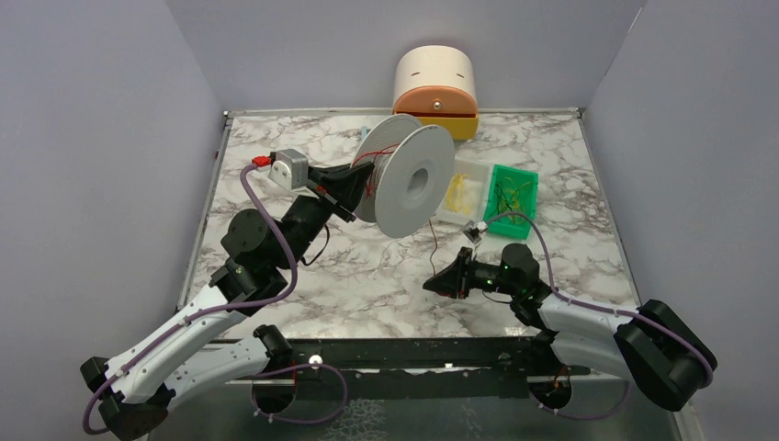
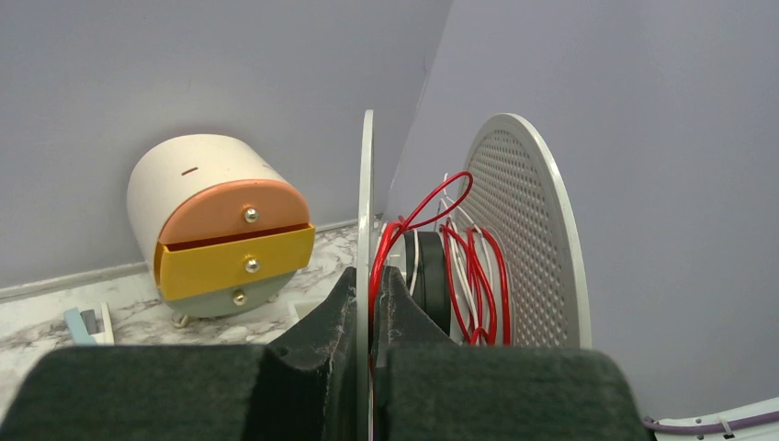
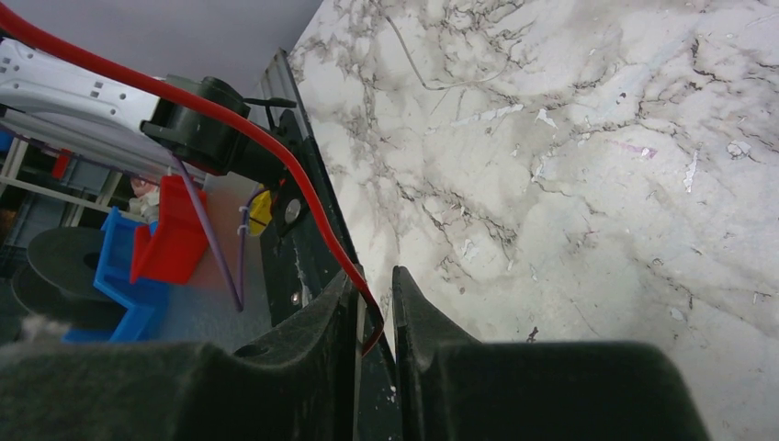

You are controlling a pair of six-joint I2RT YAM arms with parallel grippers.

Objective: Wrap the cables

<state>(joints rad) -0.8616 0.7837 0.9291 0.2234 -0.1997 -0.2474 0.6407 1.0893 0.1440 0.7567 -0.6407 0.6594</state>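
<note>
A white spool [image 1: 418, 179] is held upright above the middle of the table. My left gripper [image 1: 358, 188] is shut on the edge of its near flange, seen edge-on in the left wrist view [image 2: 367, 184]. Loose red cables [image 2: 473, 276] loop around the hub beside the perforated far flange [image 2: 528, 230]. One thin red cable [image 1: 432, 243] hangs from the spool down to my right gripper [image 1: 432, 283], low over the table at front centre. In the right wrist view that gripper [image 3: 375, 299] is part open at the red cable [image 3: 230, 119], which runs up to the left.
A cream drawer box with orange and yellow fronts [image 1: 434, 87] stands at the back wall. A white tray of yellow wires [image 1: 462, 193] and a green tray [image 1: 511, 197] lie right of the spool. My right wrist camera is near them. A black rail [image 1: 413, 354] marks the front edge.
</note>
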